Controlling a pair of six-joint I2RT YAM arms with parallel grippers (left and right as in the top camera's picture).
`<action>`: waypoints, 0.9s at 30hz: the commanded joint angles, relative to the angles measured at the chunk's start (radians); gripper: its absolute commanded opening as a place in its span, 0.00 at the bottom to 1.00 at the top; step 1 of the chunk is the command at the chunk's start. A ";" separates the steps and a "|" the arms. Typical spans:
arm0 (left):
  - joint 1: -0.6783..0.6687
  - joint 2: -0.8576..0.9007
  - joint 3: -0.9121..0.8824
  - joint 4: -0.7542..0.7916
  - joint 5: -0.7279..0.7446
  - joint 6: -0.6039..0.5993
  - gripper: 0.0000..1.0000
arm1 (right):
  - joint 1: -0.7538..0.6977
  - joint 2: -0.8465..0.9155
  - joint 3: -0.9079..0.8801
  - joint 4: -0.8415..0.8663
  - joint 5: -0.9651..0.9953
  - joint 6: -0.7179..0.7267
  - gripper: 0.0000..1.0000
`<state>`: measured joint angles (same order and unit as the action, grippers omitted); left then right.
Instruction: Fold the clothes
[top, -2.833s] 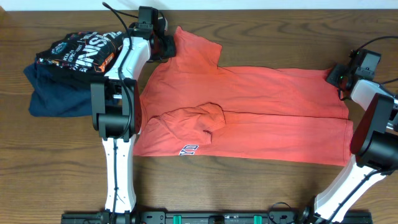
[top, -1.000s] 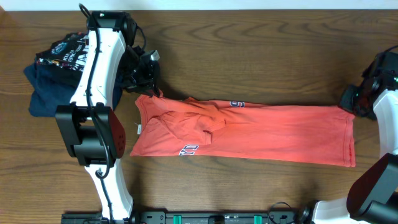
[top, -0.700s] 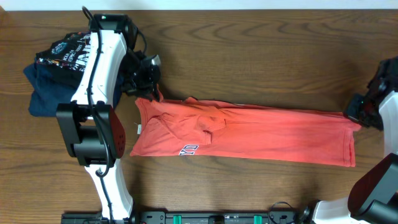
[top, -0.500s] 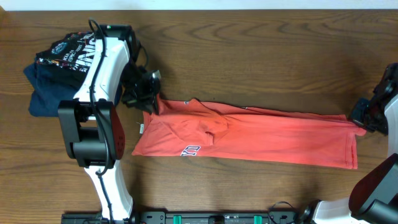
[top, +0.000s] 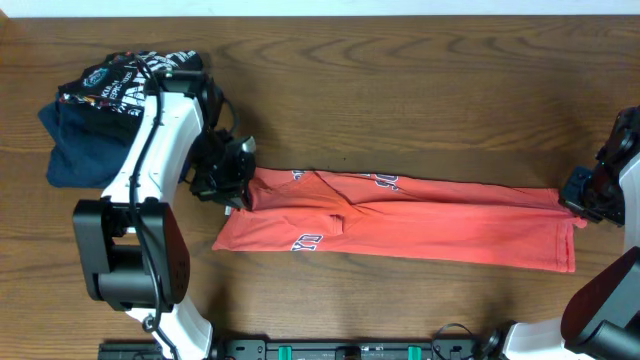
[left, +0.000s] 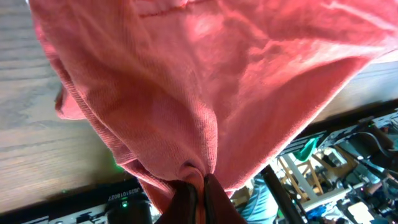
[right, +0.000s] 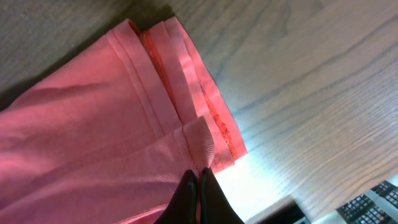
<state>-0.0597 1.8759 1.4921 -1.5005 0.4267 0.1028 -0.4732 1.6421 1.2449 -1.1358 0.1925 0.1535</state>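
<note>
The clothes, a coral-red T-shirt (top: 420, 225), lie as a long, narrow strip across the table's middle, doubled over lengthwise. White-and-dark lettering (top: 305, 242) shows near the left front edge. My left gripper (top: 240, 190) is shut on the strip's upper left corner. In the left wrist view a bunched fold of red cloth (left: 186, 106) is pinched in that gripper (left: 199, 193). My right gripper (top: 574, 198) is shut on the upper right corner. In the right wrist view the stitched hem (right: 199, 140) runs into the closed gripper (right: 197, 186).
A black shirt with white and orange print (top: 125, 80) lies on a navy folded garment (top: 85, 150) at the back left, close behind my left arm. The wooden table (top: 420, 110) has its back edge along the top of the overhead view.
Both grippers have drawn the shirt's far edge toward the front, laying it over the near half. The spread shirt is now a narrow strip, and more lettering shows on top.
</note>
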 joint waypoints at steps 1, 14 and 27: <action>-0.002 0.002 -0.033 0.002 -0.008 -0.011 0.06 | -0.007 -0.017 -0.002 -0.013 0.048 0.018 0.01; -0.002 0.002 -0.056 0.019 -0.009 -0.010 0.08 | -0.007 -0.017 -0.003 -0.050 0.051 0.018 0.01; -0.002 0.002 -0.056 0.015 -0.020 -0.010 0.17 | -0.007 -0.017 -0.003 -0.050 0.051 0.018 0.01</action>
<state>-0.0601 1.8759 1.4456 -1.4803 0.4183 0.0978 -0.4732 1.6421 1.2449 -1.1851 0.2180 0.1562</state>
